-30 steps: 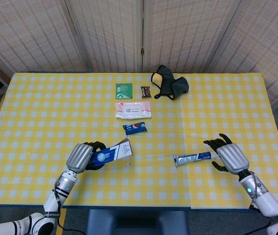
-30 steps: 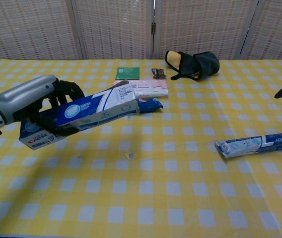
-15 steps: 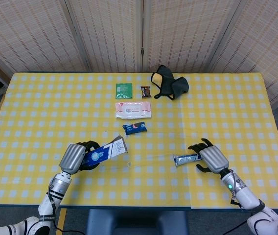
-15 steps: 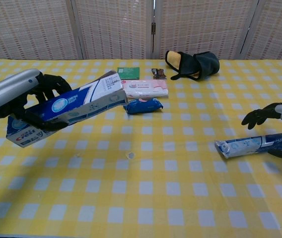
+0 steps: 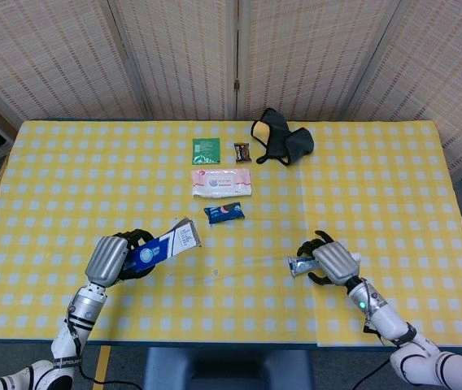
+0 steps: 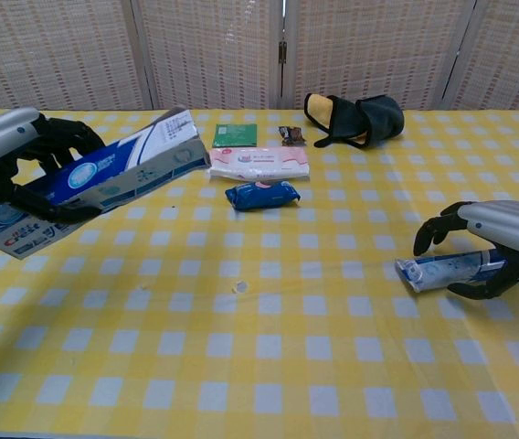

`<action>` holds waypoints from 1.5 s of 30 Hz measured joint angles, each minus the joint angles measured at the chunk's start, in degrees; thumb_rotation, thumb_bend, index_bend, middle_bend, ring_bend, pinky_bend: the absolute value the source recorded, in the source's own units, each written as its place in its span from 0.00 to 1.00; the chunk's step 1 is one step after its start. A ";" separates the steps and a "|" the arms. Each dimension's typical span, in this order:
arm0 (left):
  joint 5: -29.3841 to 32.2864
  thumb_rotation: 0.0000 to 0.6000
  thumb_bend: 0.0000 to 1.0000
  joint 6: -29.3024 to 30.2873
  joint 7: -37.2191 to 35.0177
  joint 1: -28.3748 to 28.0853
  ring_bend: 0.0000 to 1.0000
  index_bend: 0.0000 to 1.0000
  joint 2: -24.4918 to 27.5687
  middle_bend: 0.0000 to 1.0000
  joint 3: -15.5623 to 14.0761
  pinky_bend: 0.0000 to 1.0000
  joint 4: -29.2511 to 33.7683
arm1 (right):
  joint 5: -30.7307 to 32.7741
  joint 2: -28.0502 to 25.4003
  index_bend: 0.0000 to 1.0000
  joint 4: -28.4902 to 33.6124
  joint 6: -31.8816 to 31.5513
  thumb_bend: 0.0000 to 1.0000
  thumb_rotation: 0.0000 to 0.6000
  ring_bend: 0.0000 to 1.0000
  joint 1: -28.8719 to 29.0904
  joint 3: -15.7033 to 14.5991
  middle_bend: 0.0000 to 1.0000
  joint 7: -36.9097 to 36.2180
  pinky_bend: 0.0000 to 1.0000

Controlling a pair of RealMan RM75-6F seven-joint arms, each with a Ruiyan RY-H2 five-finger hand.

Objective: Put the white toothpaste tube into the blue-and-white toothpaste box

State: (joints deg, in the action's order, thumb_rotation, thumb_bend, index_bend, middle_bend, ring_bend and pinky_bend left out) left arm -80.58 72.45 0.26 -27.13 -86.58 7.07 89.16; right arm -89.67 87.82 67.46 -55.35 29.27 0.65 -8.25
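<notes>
The left hand (image 6: 22, 165) grips the blue-and-white toothpaste box (image 6: 95, 178), lifted clear near the table's (image 5: 68, 162) left front corner, open flap end facing inward. The right hand (image 6: 492, 242) arches over the white toothpaste tube (image 6: 447, 271) lying near the right front edge; fingers curled around it, full closure not evident. Secure the tube mid-body, then align one end with the box opening.
</notes>
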 measured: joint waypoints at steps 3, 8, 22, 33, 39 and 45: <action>-0.12 1.00 0.29 0.12 -0.62 0.25 0.53 0.51 0.57 0.66 0.02 0.55 -0.06 | 0.52 0.50 0.40 -0.11 0.61 0.36 1.00 0.27 0.51 0.16 0.35 1.05 0.09; -0.38 1.00 0.29 0.27 -1.12 0.52 0.53 0.51 1.38 0.66 0.09 0.55 0.09 | 1.34 1.13 0.49 0.02 1.30 0.36 1.00 0.31 1.18 0.32 0.41 3.33 0.10; -0.09 1.00 0.29 1.03 -0.49 1.39 0.52 0.51 2.62 0.66 0.49 0.55 1.27 | 3.23 1.20 0.75 1.74 -3.99 0.36 1.00 0.54 0.32 2.02 0.64 7.62 0.53; 1.95 1.00 0.29 0.20 -1.96 2.07 0.53 0.51 3.25 0.66 0.79 0.55 2.99 | -0.83 -0.43 0.76 1.37 -17.61 0.36 1.00 0.58 -2.65 2.80 0.66 -2.36 0.64; 3.16 1.00 0.29 -0.11 -4.59 2.69 0.53 0.52 3.82 0.66 1.22 0.55 6.11 | -2.18 -0.30 0.76 0.31 -26.47 0.36 1.00 0.58 -4.58 4.46 0.66 -16.07 0.64; 2.84 1.00 0.29 1.42 -5.83 3.09 0.53 0.52 2.97 0.66 2.10 0.55 8.56 | -1.55 -1.06 0.76 2.86 -32.29 0.36 1.00 0.58 -6.18 7.32 0.66 -35.12 0.65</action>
State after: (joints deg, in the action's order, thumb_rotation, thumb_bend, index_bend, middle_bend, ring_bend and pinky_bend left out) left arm -77.74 73.87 -5.57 -24.04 -83.61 9.17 97.73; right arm -91.22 86.75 70.32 -87.64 23.09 7.97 -43.37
